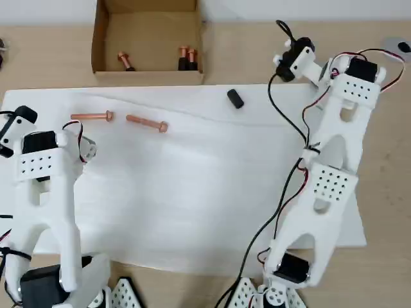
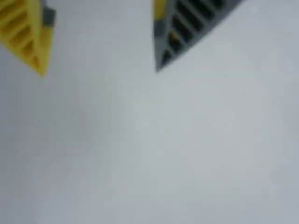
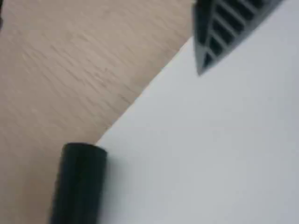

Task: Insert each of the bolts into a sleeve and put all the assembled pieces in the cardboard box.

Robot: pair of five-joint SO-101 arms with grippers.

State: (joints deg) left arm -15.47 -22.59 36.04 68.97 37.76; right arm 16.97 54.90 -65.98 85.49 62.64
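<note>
At the top of the high view, an open cardboard box [image 1: 98, 45] sits on the wooden table [image 1: 385, 192] and holds three assembled pieces: one [image 1: 125, 61] at its left and two [image 1: 183, 58] [image 1: 192, 58] side by side at its right. Each is a copper-coloured bolt with a dark sleeve on it.

Below the box, on the white sheet [image 1: 192, 192], lie two bare bolts [image 1: 92, 116] [image 1: 147, 123], slim, shiny rods with wider heads. They lie almost end to end in the upper left of the frame. One loose sleeve [image 1: 235, 99], a short black cylinder, lies apart from them in the upper middle, close to the sheet's far edge.

The left wrist view adds the left gripper [image 2: 99, 71], spread open over bare, smooth sheet. One of its ribbed fingers [image 2: 28, 37] is yellow and the other is dark.

The right wrist view brings the sleeve up close, matte and round-ended. It lies right at the border between the paper and the grained wood. The right gripper [image 1: 290, 61] hangs near it in the upper right of the high view, and I cannot tell whether it is open or closed.
</note>
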